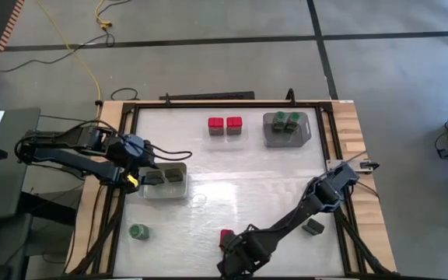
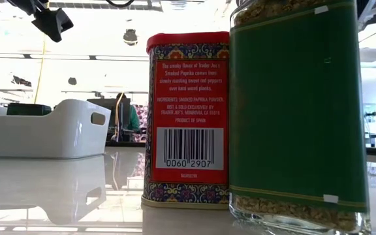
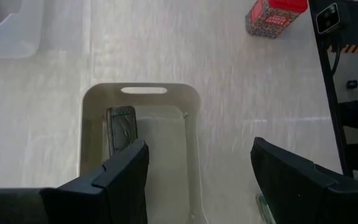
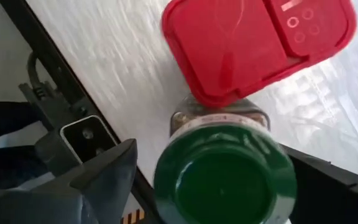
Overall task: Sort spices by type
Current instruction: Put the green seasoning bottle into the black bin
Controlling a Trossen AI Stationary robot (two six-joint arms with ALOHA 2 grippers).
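Observation:
My right gripper hangs open at the table's near edge over a green-lidded jar. Its fingers stand on either side of the lid, and a gap shows on one side. A red block stands right behind the jar. My left gripper is open above the left end of a clear tray holding two dark tins. Only one tin shows in the left wrist view.
Two red blocks stand at the far middle. A grey tray with green jars sits far right. A lone green jar stands near left, and a dark tin lies near right. The table's middle is bare.

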